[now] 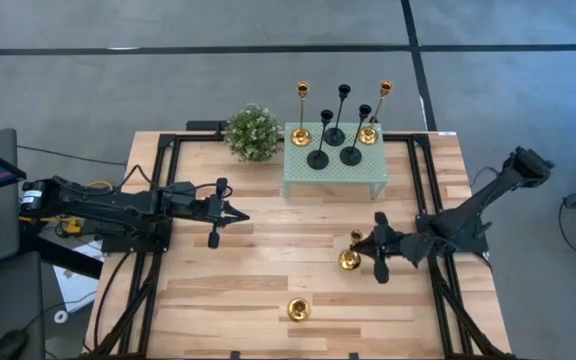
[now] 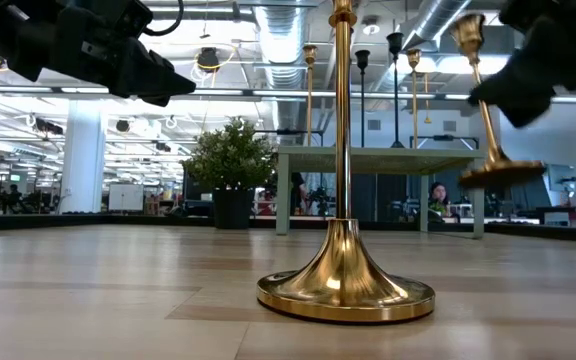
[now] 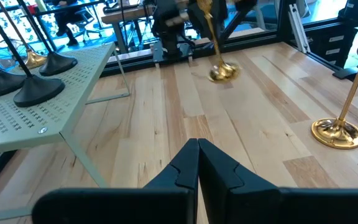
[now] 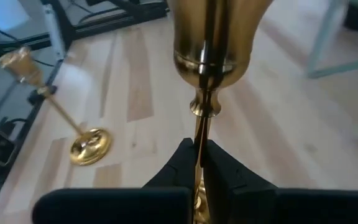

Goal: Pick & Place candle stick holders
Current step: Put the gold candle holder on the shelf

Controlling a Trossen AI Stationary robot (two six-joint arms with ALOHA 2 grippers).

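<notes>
Right tool (image 1: 364,243) sat right of centre in the high view, fingers clamped on the thin stem of a gold holder (image 1: 350,258). In the right wrist view the stem (image 4: 201,140) ran straight out between the two closed fingers, cup (image 4: 219,37) beyond them. The low view showed this holder (image 2: 490,120) at upper right, tilted, its base off the tabletop (image 1: 258,290).

Left tool (image 1: 236,215) hung left of centre in the high view, above the boards, pinched shut on nothing; its wrist view showed the two fingers (image 3: 213,171) meeting with no gap.

A second gold holder (image 1: 299,309) stood upright and alone at lower centre of the high view, well apart from both tools. It filled the middle of the low view (image 2: 345,270).

The mint perforated stand (image 1: 298,180) sat at upper centre of the high view, carrying two gold holders (image 1: 301,135) and three black ones (image 1: 318,158). A green plant (image 1: 252,131) was just beside it to the left.

Key relation: the stand lay up-frame and slightly left of the right tool. The gripped holder's long axis leaned off vertical, so judged that it wants righting before its base can meet the stand's top. Right arm is nearer the stand's right end; the free space there looked tight.
</notes>
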